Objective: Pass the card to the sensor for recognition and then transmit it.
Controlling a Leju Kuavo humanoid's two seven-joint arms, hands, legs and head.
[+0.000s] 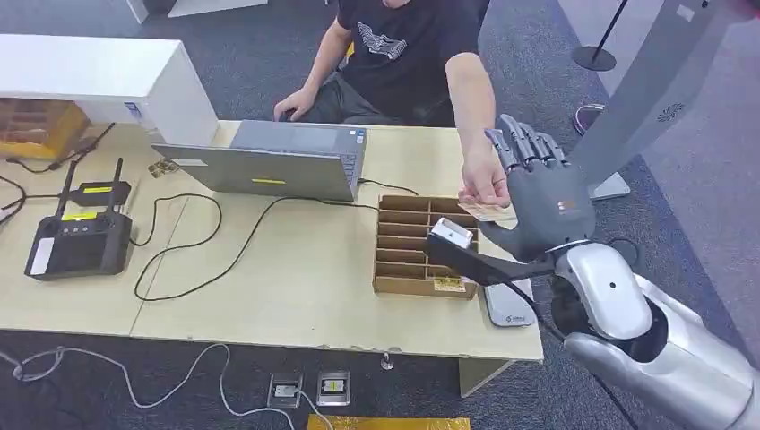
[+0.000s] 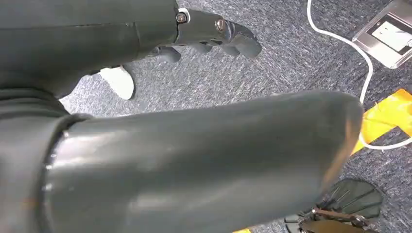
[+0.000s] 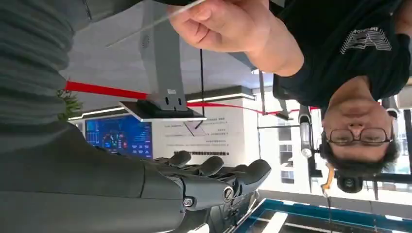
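Note:
My right hand [image 1: 542,202] is raised over the right end of the table [image 1: 296,287], fingers stretched upward and apart. A person's hand [image 1: 484,184] reaches across and pinches the pale card [image 1: 490,213] just beside my palm. In the right wrist view the card [image 3: 150,24] is a thin edge-on strip in the person's fingers [image 3: 218,24], apart from my extended fingers [image 3: 218,174]. My left hand [image 2: 209,34] hangs over the carpet, holding nothing. A flat grey device [image 1: 511,309] lies at the table's right front edge.
A cardboard divider box [image 1: 403,260] sits below my right hand. A grey laptop [image 1: 278,166], a black router [image 1: 76,242], a white cabinet [image 1: 99,81] and loose cables [image 1: 179,260] occupy the table. The person [image 1: 403,54] sits behind it. A grey stand [image 1: 654,98] rises at right.

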